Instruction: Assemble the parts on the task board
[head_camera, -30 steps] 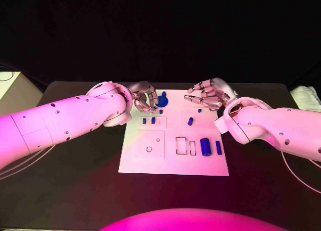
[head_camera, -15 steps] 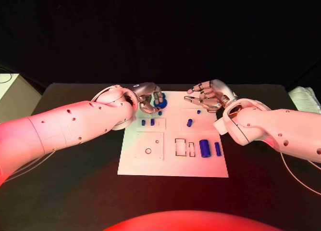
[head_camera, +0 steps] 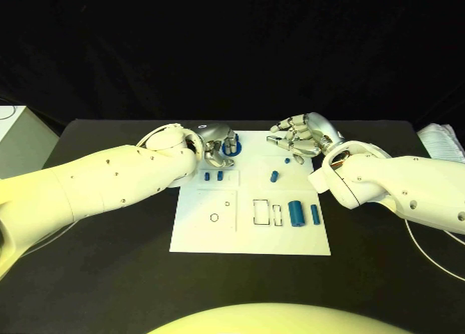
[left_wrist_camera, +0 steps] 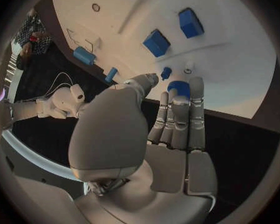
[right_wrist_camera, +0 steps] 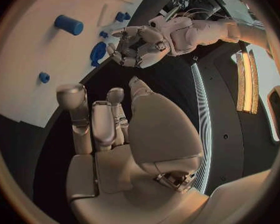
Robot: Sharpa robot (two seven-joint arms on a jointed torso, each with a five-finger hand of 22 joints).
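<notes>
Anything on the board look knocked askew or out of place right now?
Nothing stands out. The task board lies flat on the table, its blue parts sit tidily, and the left hand and right hand hover at its far edge.

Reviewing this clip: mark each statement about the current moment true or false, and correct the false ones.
1. The left hand is at the far end of the task board, by a round blue part. True.
2. The right hand holds a blue cylinder. False: nothing shows in that hand; the blue cylinder lies on the board's near right area.
3. Two small blue blocks sit side by side on the board's left half. True.
4. The task board has been pushed off the table's edge. False: it lies flat in the middle of the black table.
5. The right hand presses on the near edge of the board. False: it is at the board's far right corner.
</notes>
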